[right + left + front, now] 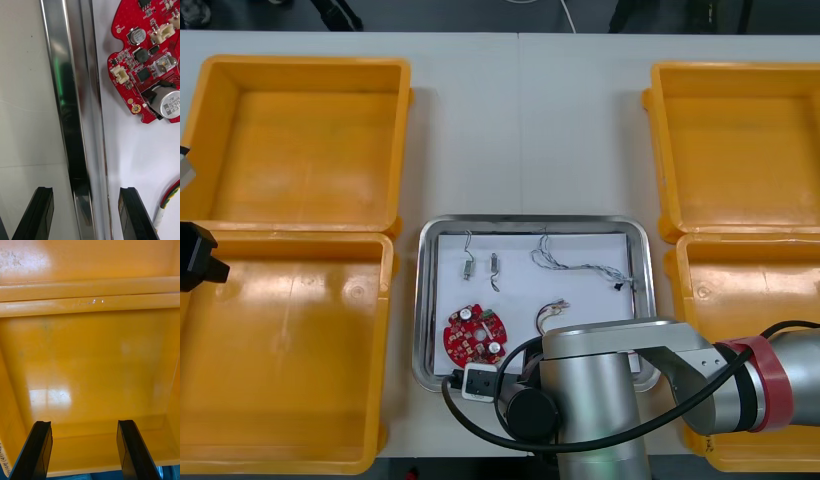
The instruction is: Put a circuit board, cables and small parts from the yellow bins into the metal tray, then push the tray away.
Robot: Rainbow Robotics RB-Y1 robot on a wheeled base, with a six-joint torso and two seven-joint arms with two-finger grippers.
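The metal tray (pixel 423 300), white inside, lies between the bins. It holds a round red circuit board (pixel 474 335), two small metal parts (pixel 468 262), a twisted blue and white cable (pixel 580 262) and a red and yellow cable (pixel 550 315). My right gripper (pixel 85 195) is open at the tray's near edge. Its fingers (pixel 37 213) stand on either side of the shiny rim (pixel 71 93), with the circuit board (pixel 150 63) just inside. An end of the red and yellow cable (pixel 168 206) lies by the inner finger. My left gripper (pixel 84 431) hangs open over a bare bin floor (pixel 90 363).
Two yellow bins stand at the left (pixel 300 140) (pixel 280 350) and two at the right (pixel 735 140) (pixel 750 290), all bare inside. My right arm (pixel 610 390) covers the tray's near edge. The left arm (pixel 198 258) sits at the far left edge. Open table lies beyond the tray.
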